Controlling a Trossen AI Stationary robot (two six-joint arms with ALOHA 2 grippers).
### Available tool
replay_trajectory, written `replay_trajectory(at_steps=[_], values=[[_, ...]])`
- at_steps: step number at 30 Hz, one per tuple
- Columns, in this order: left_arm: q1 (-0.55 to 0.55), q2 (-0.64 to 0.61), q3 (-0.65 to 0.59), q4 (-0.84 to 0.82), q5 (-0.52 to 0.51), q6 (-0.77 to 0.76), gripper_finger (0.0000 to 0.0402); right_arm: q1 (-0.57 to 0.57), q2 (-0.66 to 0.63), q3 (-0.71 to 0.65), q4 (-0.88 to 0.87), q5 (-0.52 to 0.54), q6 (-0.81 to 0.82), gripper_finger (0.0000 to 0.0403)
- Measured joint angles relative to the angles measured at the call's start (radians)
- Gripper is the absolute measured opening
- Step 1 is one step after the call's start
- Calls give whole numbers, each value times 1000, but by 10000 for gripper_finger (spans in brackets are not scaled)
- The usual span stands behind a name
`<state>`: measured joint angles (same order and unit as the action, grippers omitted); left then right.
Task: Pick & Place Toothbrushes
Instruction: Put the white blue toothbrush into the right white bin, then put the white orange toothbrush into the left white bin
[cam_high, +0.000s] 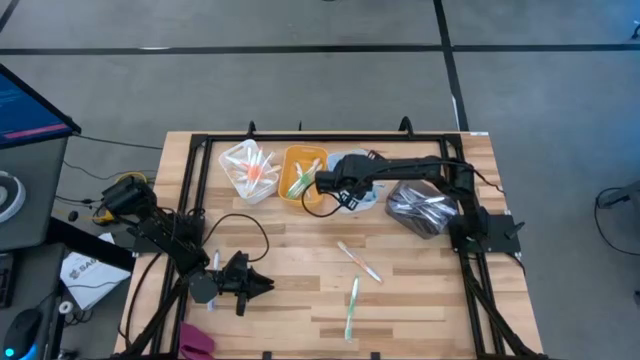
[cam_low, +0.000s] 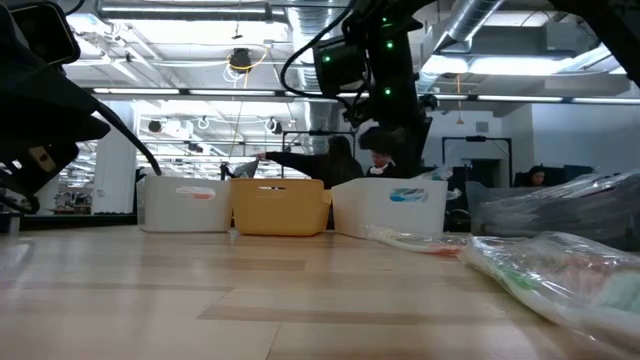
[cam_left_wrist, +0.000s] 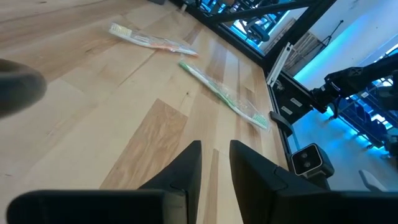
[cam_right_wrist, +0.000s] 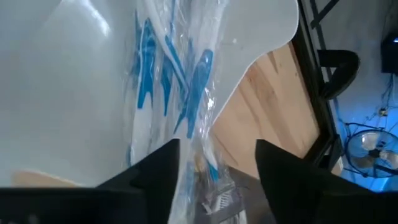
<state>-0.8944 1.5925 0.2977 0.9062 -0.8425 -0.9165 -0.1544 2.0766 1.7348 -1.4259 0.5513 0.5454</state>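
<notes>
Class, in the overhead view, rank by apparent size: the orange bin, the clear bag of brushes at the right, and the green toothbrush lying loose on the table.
1. Clear bag, largest.
2. Orange bin, a little smaller; close to the bag, so this ranking is tentative.
3. Green toothbrush, plainly smallest, a thin stick.

Open-plan lab or industrial workspace, exposed ceiling ducts (cam_low: 470, 25), strip lights, grey floor (cam_high: 300, 90)

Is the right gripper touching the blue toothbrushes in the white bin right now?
Cannot tell. In the right wrist view the right gripper stands open over the white bin, the wrapped blue toothbrushes running between its fingers, contact unclear.
</notes>
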Motion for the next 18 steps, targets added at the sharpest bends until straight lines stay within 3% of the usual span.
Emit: replay_trajectory(at_steps=[7,18], values=[[0,0,0,-1,0,17,77,54,1,90,-70,26,25,247],[-5,0,0,-1,-4,30,77,275,-13,362,-143,55,31,249]])
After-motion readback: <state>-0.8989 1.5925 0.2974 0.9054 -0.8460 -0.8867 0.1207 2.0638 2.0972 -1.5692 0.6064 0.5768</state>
